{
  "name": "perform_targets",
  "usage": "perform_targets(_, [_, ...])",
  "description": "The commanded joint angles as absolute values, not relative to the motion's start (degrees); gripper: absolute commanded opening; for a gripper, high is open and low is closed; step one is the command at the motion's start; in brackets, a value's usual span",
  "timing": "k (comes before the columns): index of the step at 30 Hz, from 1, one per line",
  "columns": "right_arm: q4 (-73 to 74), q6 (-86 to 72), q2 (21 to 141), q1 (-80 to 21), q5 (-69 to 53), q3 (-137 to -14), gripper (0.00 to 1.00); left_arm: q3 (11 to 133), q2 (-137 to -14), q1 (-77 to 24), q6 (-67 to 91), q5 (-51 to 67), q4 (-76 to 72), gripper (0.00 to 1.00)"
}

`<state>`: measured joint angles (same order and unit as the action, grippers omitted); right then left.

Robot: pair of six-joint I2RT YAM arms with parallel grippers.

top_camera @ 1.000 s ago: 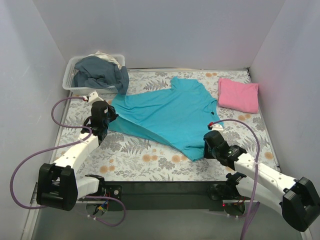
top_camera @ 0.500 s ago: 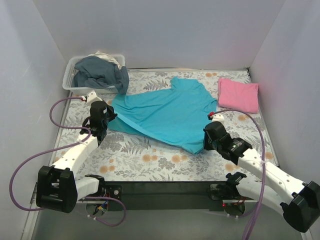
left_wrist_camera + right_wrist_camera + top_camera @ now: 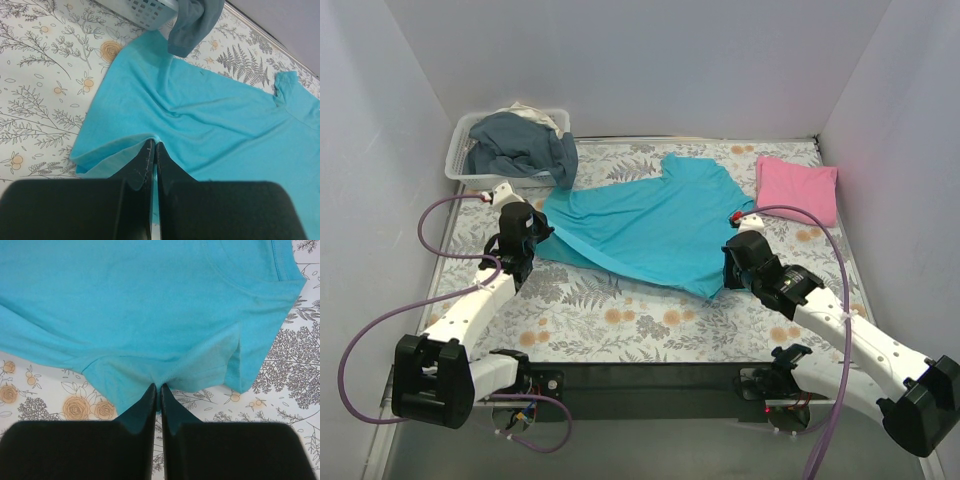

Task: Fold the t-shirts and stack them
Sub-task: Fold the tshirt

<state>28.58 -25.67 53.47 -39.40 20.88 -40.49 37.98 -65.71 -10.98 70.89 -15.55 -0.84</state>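
A turquoise t-shirt [image 3: 645,225] lies spread across the middle of the flowered table. My left gripper [image 3: 528,243] is shut on the turquoise t-shirt [image 3: 210,115] at its left edge, where the hem rises between the black fingers [image 3: 146,157]. My right gripper [image 3: 728,278] pinches the same shirt [image 3: 150,300] at its near right edge, and the cloth bunches at the fingertips [image 3: 165,392]. A folded pink t-shirt [image 3: 797,190] rests at the back right, apart from both grippers.
A clear plastic bin [image 3: 470,168] stands at the back left with dark grey cloth [image 3: 525,148] hanging over its rim onto the turquoise shirt. White walls close in the table on three sides. The flowered tabletop [image 3: 610,315] shows bare in front of the shirt.
The right gripper has carried the shirt's near right edge away from the table's front, toward the back, shortening the cloth on that side. The left gripper has stayed where it was.
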Motion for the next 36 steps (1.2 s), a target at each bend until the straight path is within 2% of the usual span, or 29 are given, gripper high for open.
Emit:
perform_targets(1, [27.8,-24.8,53.5,-39.6,22.6,-42.1,0.01,38.8,-64.5,-10.7,70.2,-15.5,-1.1,0.0])
perform_targets(12, [20.5,-18.7,68.5,-35.8,27.9,-48.4,0.01,42.1,-71.6,-10.1,69.7,-15.3,-3.0,0.0])
perform_targets(25, [16.4,-10.5,90.6,-28.3,29.0,-65.7,0.01,46.0,-80.3,-8.4,69.0,-12.8,-2.5,0.0])
perform_targets(36, [16.2,-8.5,98.7,-27.3,27.9,-73.4,0.01,49.0,-85.7,-6.5,68.5,-12.4,-2.5,0.0])
